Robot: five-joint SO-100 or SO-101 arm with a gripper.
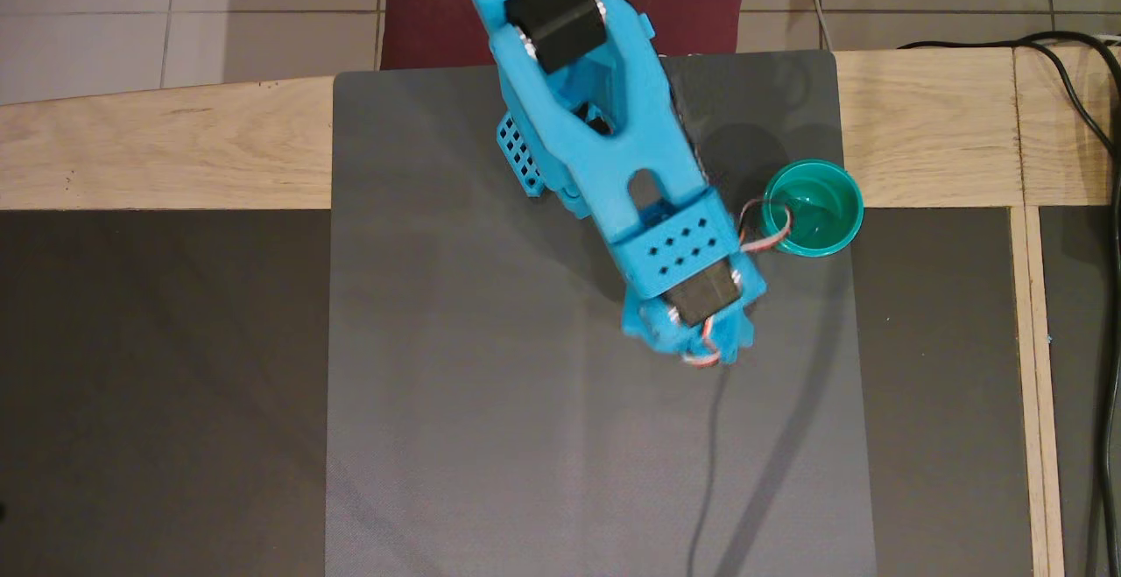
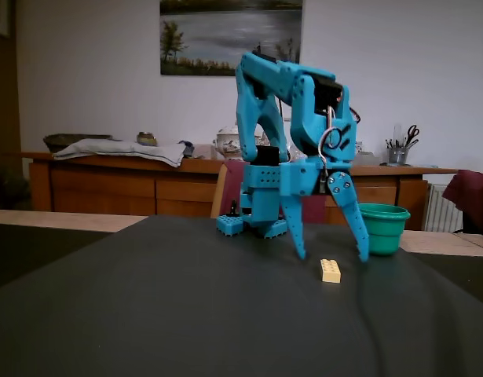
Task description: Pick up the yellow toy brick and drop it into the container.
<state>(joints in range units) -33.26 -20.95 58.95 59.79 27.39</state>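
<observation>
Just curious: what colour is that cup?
Teal green; the cup shows best in the overhead view.

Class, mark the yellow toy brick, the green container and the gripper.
yellow toy brick point(image 2: 331, 270), fixed view, its studded top.
container point(image 2: 383, 228), fixed view, its front wall.
gripper point(image 2: 333, 255), fixed view, midway between its spread fingertips.
</observation>
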